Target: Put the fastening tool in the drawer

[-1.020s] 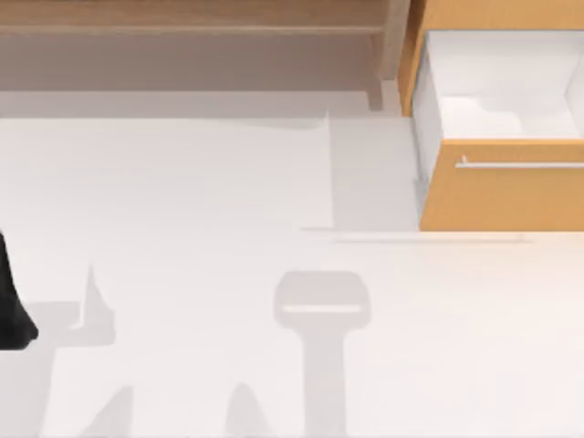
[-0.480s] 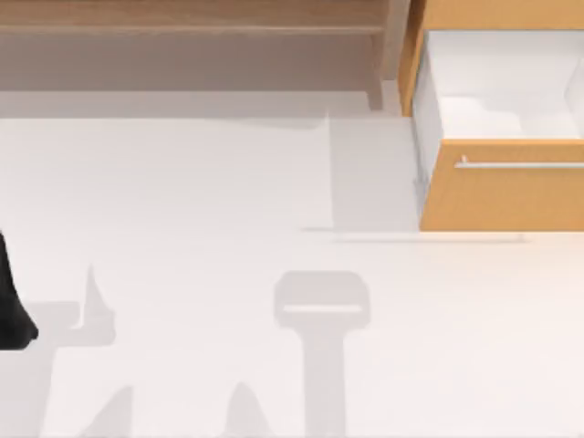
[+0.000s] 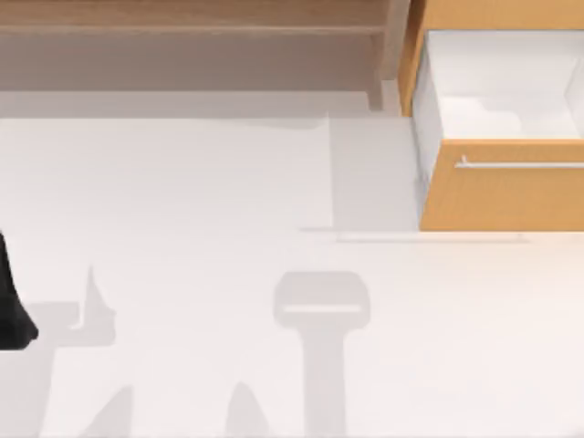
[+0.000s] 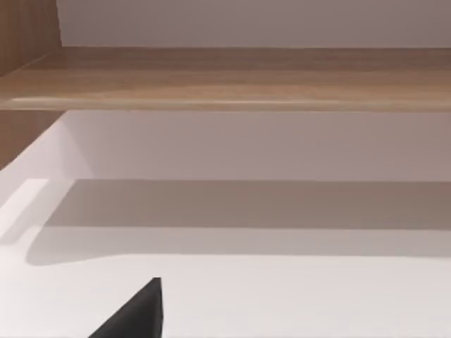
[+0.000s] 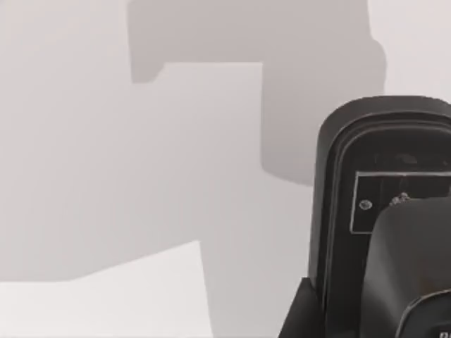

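Blackness at the top view's far left edge marks part of the left arm (image 3: 11,301), low on the white table (image 3: 201,201); its gripper's state cannot be told. In the left wrist view one dark fingertip (image 4: 137,313) pokes in above the table, facing the long brown wooden shelf (image 4: 232,77). That shelf (image 3: 182,18) runs along the table's far side in the top view, left of the drawer. The drawer (image 3: 506,187) sits at the far right, pulled open, its silver bar handle (image 3: 520,165) across the orange-brown front and its white inside (image 3: 497,91) exposed; no fastening tool can be made out in it. The right wrist view shows the black, rounded fastening tool held in the right gripper (image 5: 384,225) over the pale table.
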Controlling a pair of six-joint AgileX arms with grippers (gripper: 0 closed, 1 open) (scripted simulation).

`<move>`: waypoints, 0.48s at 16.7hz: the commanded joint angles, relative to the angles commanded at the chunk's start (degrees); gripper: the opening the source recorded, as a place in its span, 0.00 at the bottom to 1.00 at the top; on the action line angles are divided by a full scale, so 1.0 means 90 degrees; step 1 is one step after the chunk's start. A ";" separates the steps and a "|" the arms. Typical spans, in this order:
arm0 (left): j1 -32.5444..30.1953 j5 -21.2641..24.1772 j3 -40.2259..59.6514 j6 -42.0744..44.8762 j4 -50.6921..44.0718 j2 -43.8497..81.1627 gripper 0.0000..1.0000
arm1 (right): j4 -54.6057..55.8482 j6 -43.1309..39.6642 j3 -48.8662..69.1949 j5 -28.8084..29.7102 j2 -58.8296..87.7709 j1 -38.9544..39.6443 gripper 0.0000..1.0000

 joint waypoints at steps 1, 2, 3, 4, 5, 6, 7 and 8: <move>0.0000 0.0000 0.0000 0.0000 0.0000 0.0000 1.00 | -0.0021 0.0043 0.0053 -0.0013 -0.0013 0.0031 0.00; 0.0000 0.0000 0.0000 0.0000 0.0000 0.0000 1.00 | -0.0060 0.0130 0.0160 -0.0039 -0.0041 0.0095 0.00; 0.0000 0.0000 0.0000 0.0000 0.0000 0.0000 1.00 | -0.0110 0.0256 0.0318 -0.0077 -0.0079 0.0192 0.00; 0.0000 0.0000 0.0000 0.0000 0.0000 0.0000 1.00 | -0.0171 0.0418 0.0522 -0.0125 -0.0123 0.0321 0.00; 0.0000 0.0000 0.0000 0.0000 0.0000 0.0000 1.00 | -0.0240 0.0610 0.0763 -0.0182 -0.0166 0.0479 0.00; 0.0000 0.0000 0.0000 0.0000 0.0000 0.0000 1.00 | -0.0317 0.0829 0.1037 -0.0246 -0.0204 0.0661 0.00; 0.0000 0.0000 0.0000 0.0000 0.0000 0.0000 1.00 | -0.0402 0.1072 0.1337 -0.0315 -0.0229 0.0865 0.00; 0.0000 0.0000 0.0000 0.0000 0.0000 0.0000 1.00 | -0.0494 0.1337 0.1656 -0.0388 -0.0236 0.1088 0.00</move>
